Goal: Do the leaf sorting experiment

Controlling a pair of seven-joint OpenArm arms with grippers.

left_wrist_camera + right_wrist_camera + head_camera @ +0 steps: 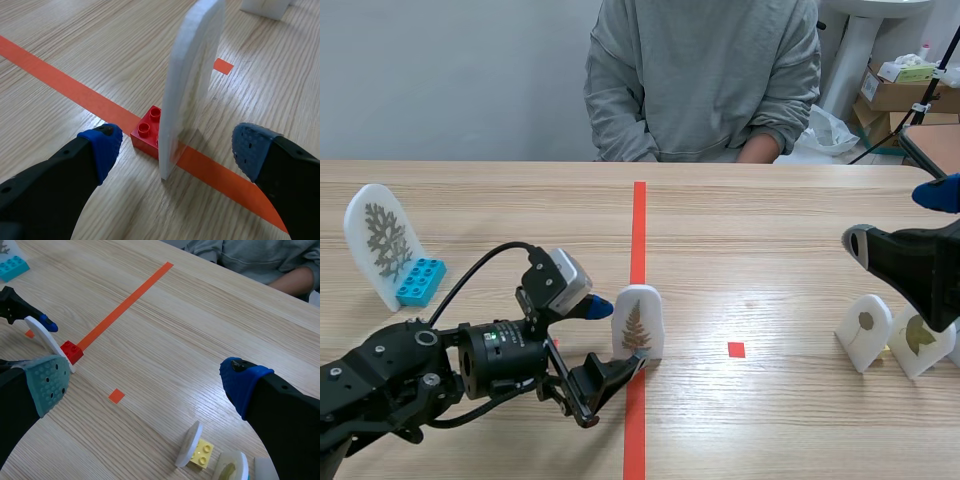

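A white arched card with a fern leaf (637, 322) stands upright on the orange-red tape line, held by a red brick (148, 131). My left gripper (608, 338) is open, one finger on each side of this card (187, 85), not touching it. The same card (49, 341) and its red brick (72, 351) also show in the right wrist view. My right gripper (150, 382) is open and raised above the right side of the table. Below it stand two white cards (865, 330) (918, 343) with yellowish leaves; one has a yellow brick (203, 453) at its base.
At the far left stands a white card with a grey branching leaf (382, 243) on a blue brick (420, 281). A person in a grey sweatshirt (705, 75) sits across the table. A small orange-red tape square (736, 349) marks the table right of centre.
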